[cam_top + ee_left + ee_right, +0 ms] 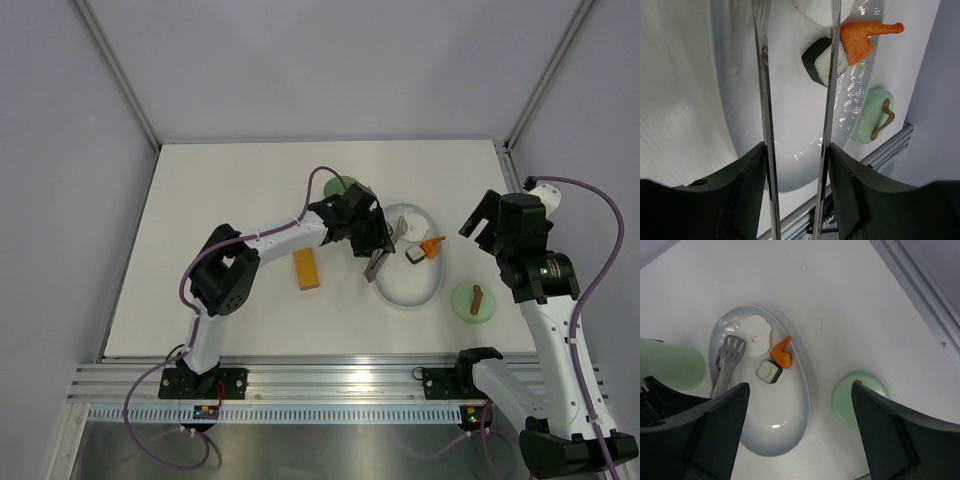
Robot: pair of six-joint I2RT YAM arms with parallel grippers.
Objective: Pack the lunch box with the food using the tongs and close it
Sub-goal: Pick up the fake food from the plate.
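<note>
On the white surface [200, 200] we saw the oval plate [780, 410] lying below the left end effector [796, 155]. The lunch box [670, 370] stood close beside that end effector, and its lid [860, 400] lay flat beside the plate, near the right end effector [797, 400]. The left end effector was clamped on the tongs [765, 100], whose parted tips hung over the plate by the rice ball [756, 335], cube [769, 372] and orange piece [781, 355]; the right end effector stood wide open, holding nothing.
</note>
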